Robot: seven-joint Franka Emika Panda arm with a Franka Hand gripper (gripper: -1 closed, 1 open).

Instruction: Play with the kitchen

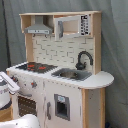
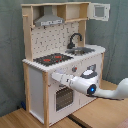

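Observation:
The kitchen [image 1: 65,50] is a tall white and light-wood toy with a brick-patterned back, seen in both exterior views [image 2: 60,40]. On its counter are a black-red stovetop [image 2: 52,59], a sink [image 2: 80,51] and a black faucet [image 2: 75,39], with a grey hood [image 2: 50,21] above. My gripper [image 2: 54,76] reaches in from the second exterior view's right. It points at the front panel just above the oven door [image 2: 62,97], close to the knobs. In the first exterior view only a white part of the arm [image 1: 7,84] shows at the left edge, in front of the stove side.
A small upper cabinet door [image 2: 100,11] stands swung open at the kitchen's top corner. The kitchen stands on wooden boards [image 2: 30,117]. A grey curtain [image 2: 10,50] hangs behind it. The white arm [image 2: 107,92] crosses the space in front of the lower cabinet.

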